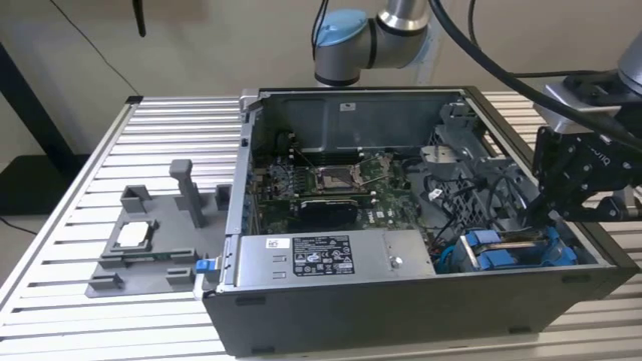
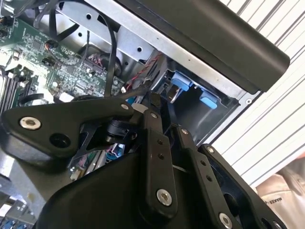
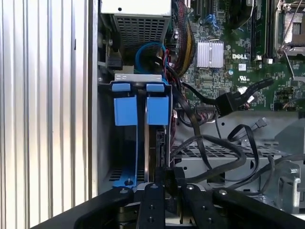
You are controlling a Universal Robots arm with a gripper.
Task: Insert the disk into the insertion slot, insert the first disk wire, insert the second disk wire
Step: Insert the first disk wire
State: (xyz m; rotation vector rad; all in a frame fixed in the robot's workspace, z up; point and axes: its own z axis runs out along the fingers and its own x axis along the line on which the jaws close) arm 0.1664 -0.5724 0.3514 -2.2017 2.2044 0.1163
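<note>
Slatted metal table (image 1: 120, 150), open computer case (image 1: 401, 316) lying on it. Grey fixture (image 1: 150, 256) beside the case, on the exterior view's left. Silver power-supply box (image 1: 321, 259) along the case's near wall. Insertion slot (image 3: 106, 143) in the corner next to it. Disk (image 3: 152, 143) sits edge-on inside the slot, its blue carrier tabs (image 3: 157, 109) at the end toward the power supply. Gripper (image 3: 170, 183) reaches into the case at the disk's other end. Fingers drawn close, pinching a black cable plug (image 3: 167, 172) just beside the disk.

Black gripper (image 1: 549, 213) down inside the open case (image 1: 401, 312), just above the blue-tabbed insertion slot (image 1: 501, 254).
</note>
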